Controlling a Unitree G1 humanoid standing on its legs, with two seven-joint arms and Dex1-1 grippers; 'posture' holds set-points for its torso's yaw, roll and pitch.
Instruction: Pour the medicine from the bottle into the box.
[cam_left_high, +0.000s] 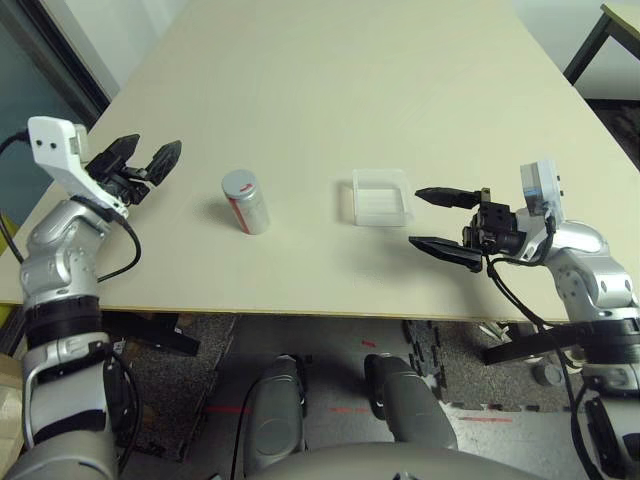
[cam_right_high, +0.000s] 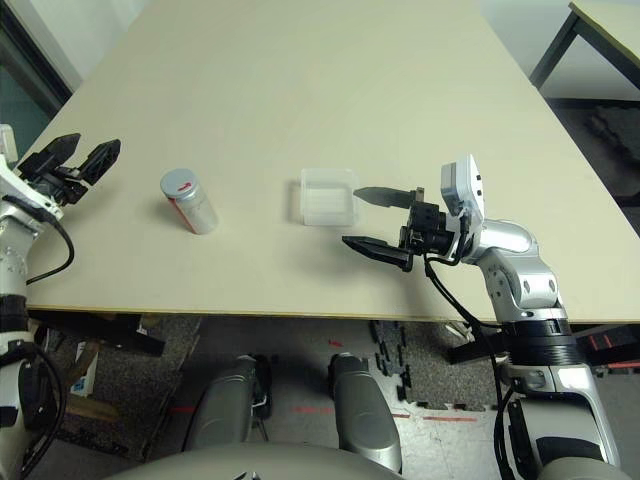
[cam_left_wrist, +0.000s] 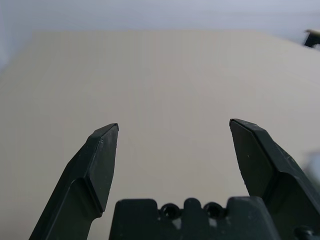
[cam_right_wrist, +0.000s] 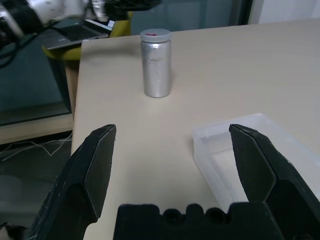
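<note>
Both grippers wide apart and empty, left gripper (cam_left_high: 151, 173) out at ten o'clock, right gripper (cam_left_high: 414, 218) at two! The bottle (cam_left_high: 246, 204) stands at eleven, silver, red-and-white labelled, grey cap (cam_left_high: 239, 183) on, and the clear, shallow box (cam_left_high: 381, 198) sits toward one. Danger here: a glancing, off-centre fingertip could topple that slim cylinder.

on the pale table (cam_left_high: 290, 110) before me, a silver bottle (cam_left_high: 247, 205) with a grey cap (cam_left_high: 239, 183) stands upright, and a clear box (cam_left_high: 381, 200) sits to its right, well apart from it.
</note>
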